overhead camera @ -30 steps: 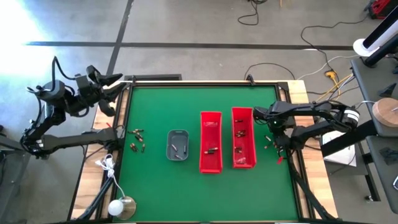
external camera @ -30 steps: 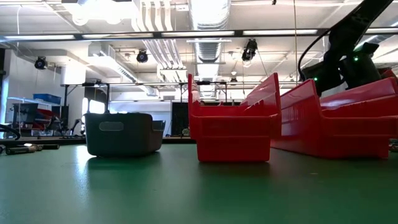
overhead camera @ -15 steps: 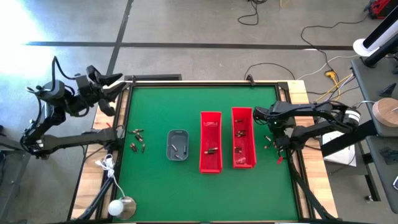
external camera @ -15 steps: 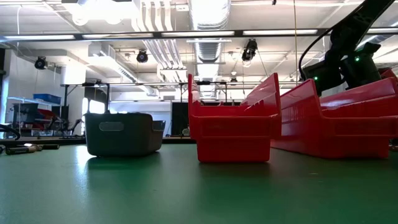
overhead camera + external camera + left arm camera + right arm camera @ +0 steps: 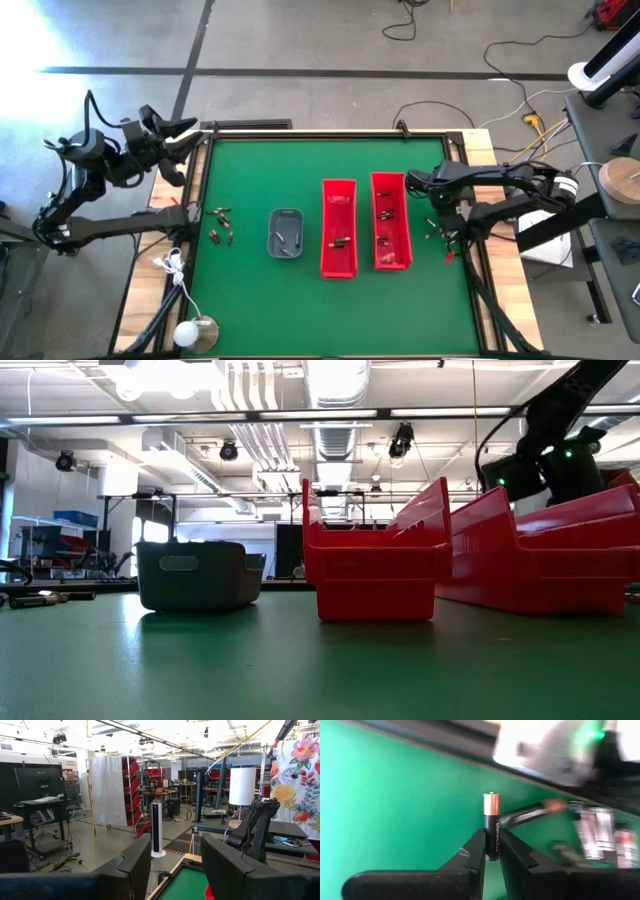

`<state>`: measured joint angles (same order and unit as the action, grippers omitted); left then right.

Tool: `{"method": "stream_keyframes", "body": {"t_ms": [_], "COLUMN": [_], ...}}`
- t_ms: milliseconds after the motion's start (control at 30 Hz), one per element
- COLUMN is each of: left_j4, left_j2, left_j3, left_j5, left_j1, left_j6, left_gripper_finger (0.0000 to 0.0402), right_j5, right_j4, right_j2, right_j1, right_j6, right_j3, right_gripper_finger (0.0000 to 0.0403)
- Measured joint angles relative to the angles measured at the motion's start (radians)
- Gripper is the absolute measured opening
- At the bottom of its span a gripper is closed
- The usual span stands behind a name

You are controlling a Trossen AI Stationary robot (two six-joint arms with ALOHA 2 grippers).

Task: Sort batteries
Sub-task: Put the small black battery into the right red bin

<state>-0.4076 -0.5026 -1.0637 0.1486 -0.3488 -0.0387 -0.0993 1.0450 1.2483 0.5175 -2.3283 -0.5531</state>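
The right gripper (image 5: 491,851) pinches one battery (image 5: 491,825) upright (long axis across the fingers), at centre frame; the left gripper (image 5: 172,865) waits spread.

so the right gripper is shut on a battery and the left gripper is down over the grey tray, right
Not quite. The right gripper is indeed shut on a battery, as the right wrist view shows. But the left gripper is not over the grey tray: in the high view it waits off the table's far left corner, fingers open.
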Motion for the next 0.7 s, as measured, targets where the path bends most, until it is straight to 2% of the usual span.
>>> {"method": "stream_keyframes", "body": {"t_ms": [300, 433, 467, 533, 600, 633, 700], "left_j4": [-0.008, -0.012, -0.012, -0.012, -0.012, -0.012, -0.011], "left_j2": [0.0, 0.0, 0.0, 0.0, 0.0, -0.001, -0.003], "left_j3": [0.0, 0.0, 0.0, 0.0, 0.0, 0.0, 0.0], "left_j5": [0.0, 0.0, 0.0, 0.0, -0.001, -0.001, -0.001], "left_j1": [0.0, 0.0, 0.0, 0.0, 0.0, 0.0, 0.0], "left_j6": [0.0, -0.003, -0.005, -0.011, -0.023, -0.03, -0.032], "left_gripper_finger": [0.0151, 0.0151, 0.0151, 0.0151, 0.0151, 0.0151, 0.0151], "right_j5": [-0.152, -0.286, -0.328, -0.39, -0.388, -0.356, -0.226], "right_j4": [0.071, 0.093, 0.088, 0.037, -0.029, -0.064, -0.125], "right_j2": [-0.027, -0.028, -0.028, -0.027, -0.018, -0.013, 0.002], "right_j1": [0.0, 0.0, 0.0, 0.0, -0.006, -0.015, -0.05], "right_j6": [0.042, 0.118, 0.183, 0.416, 0.709, 0.878, 1.209], "right_j3": [-0.167, -0.287, -0.318, -0.386, -0.443, -0.468, -0.52], "right_gripper_finger": [0.0034, 0.0034, 0.0034, 0.0034, 0.0034, 0.0034, 0.0034]}}
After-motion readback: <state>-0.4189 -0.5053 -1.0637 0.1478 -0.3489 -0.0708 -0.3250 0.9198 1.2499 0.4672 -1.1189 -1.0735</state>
